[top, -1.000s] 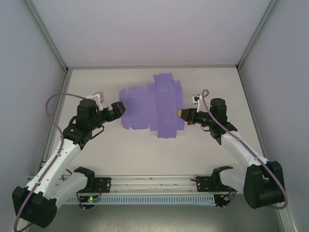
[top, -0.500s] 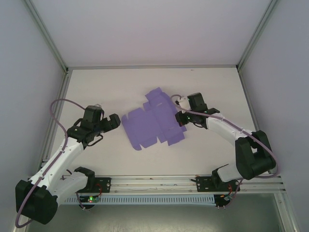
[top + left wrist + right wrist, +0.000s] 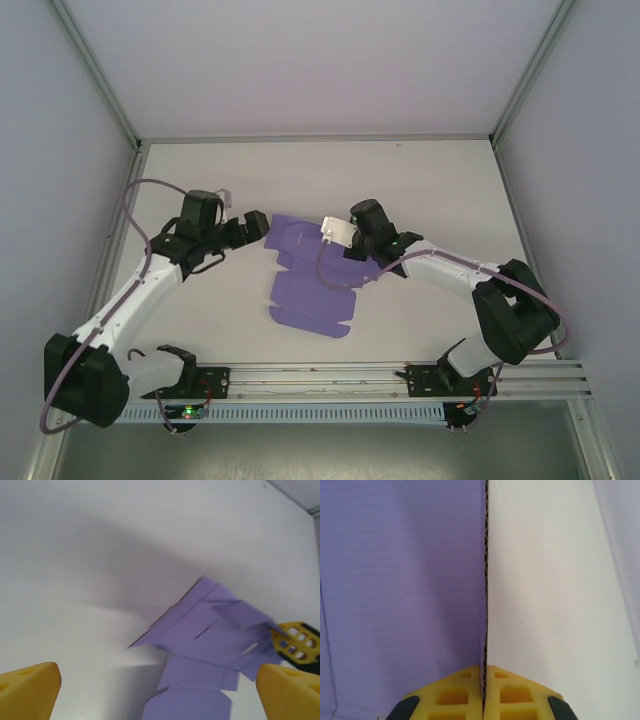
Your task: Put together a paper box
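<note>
Paper box sheet [image 3: 310,290], purple, on white worktop [image 3: 450,190], right fingers [image 3: 512,690] clamped on its corrugated edge in wrist view, left fingers [image 3: 30,687] spread wide, empty.

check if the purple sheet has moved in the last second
Yes. The paper box has turned and slid away from the back edge of the table, toward the front rail, pinched in the right fingers.

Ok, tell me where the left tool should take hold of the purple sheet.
Grip the paper box by its left edge, coming low from the left. The right tool pinches the opposite edge, and the left edge seems lifted off the table, facing the open left tool.
</note>
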